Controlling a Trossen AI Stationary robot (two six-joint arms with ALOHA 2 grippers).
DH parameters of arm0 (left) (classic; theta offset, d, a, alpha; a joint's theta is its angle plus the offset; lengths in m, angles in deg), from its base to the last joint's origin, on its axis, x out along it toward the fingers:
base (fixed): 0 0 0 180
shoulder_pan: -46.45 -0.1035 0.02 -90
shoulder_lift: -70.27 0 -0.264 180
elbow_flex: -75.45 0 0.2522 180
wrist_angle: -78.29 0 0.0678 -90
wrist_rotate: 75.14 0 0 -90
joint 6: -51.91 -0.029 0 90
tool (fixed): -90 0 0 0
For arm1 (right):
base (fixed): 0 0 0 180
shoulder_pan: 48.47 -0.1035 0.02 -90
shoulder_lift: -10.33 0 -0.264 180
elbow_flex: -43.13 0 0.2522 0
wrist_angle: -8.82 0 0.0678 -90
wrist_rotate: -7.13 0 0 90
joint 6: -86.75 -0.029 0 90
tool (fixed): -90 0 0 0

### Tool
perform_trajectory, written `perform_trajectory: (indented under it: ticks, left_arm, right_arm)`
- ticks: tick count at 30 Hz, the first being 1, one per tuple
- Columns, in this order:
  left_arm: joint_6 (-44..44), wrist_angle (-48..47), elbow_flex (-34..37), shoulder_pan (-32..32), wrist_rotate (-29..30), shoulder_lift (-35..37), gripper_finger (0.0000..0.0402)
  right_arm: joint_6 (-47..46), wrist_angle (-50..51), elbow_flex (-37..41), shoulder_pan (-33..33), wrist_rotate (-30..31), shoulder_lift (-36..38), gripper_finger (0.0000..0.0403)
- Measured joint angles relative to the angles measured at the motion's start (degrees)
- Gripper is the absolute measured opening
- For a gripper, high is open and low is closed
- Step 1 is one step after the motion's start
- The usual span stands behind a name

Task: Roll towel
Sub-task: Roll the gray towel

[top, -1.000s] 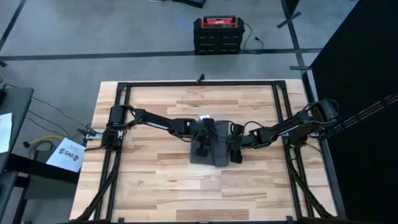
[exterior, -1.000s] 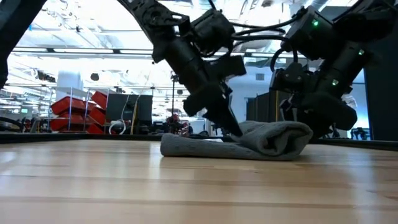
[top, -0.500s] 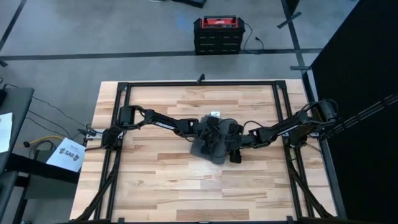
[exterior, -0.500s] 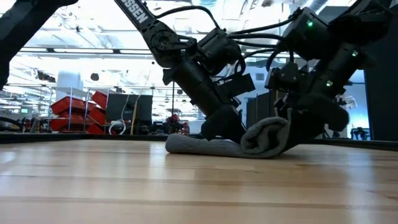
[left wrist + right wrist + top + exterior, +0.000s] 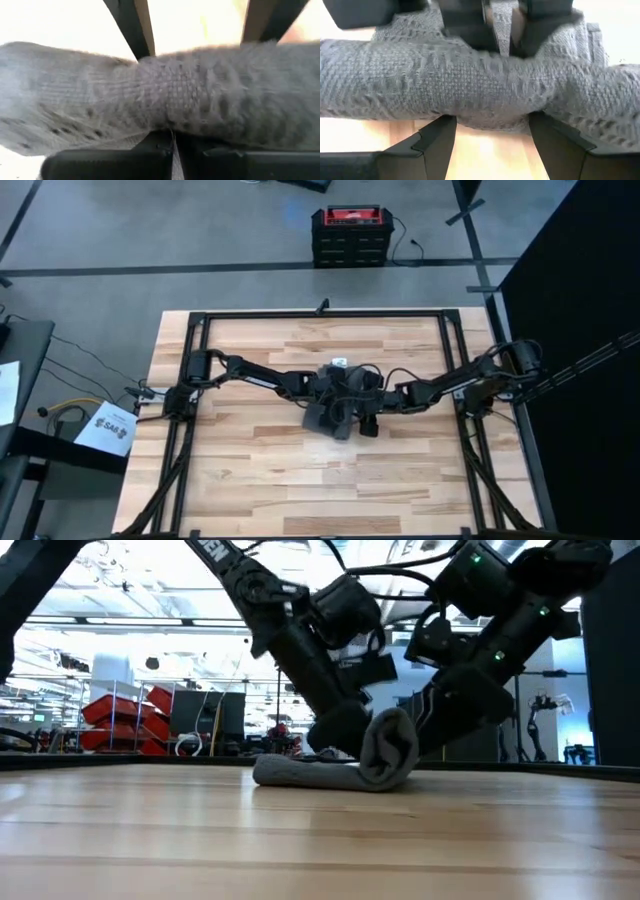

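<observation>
Grey knit cloth fills both wrist views: the towel (image 5: 470, 85) lies as a thick roll across each pincer, its long axis crosswise to the fingers.

Right wrist view: right pincer (image 5: 490, 130) has its two fingers spread either side of the roll's middle, bare wood showing between them under the cloth. Reads as released and cradling, not clamped.

Left wrist view: left pincer (image 5: 195, 30) has its fingers (image 5: 132, 25) close together at the roll's lower edge, tips nearly meeting. Whether they pinch the cloth or merely press on it, cannot tell.

Low view: rolled part of the towel stands up as a fat coil, with a flat unrolled tail lying on the table (image 5: 200, 830) on one side of it. Both pincers sit on the coil.

High view: towel sits near the middle of the table, left pincer just on its left, right pincer just on its right, about equally close. Small white tag (image 5: 341, 362) at the towel's far edge, writing not readable.

Judgement: roll partly done; next push must go along the flat tail, square to the roll's axis.

Beyond the towel, off the table: red-topped black case (image 5: 351, 235) on the floor; sheet marked "SAG" on the side stand.
</observation>
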Motion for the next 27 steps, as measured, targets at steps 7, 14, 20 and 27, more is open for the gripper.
perform_trajectory:
  ticks: [7,14,20,27]
  left_arm:
    - [-0.4,-7.0,-0.2,0.0,2.1,4.2,0.0]
    - [0.9,-20.7,-0.2,-0.5,6.1,6.5,0.0]
    - [4.3,-20.5,5.0,-1.3,6.3,6.7,0.0]
    - [6.5,-13.0,9.6,-1.0,6.8,7.1,0.0]
  right_arm:
    - [-0.2,-0.5,0.0,0.2,0.1,0.1,0.024]
    - [-0.2,-2.0,0.0,0.4,0.1,0.1,0.024]
    - [0.3,-5.3,0.0,1.0,0.0,0.1,0.024]
    - [1.5,-10.3,0.0,3.1,-0.5,-0.3,0.024]
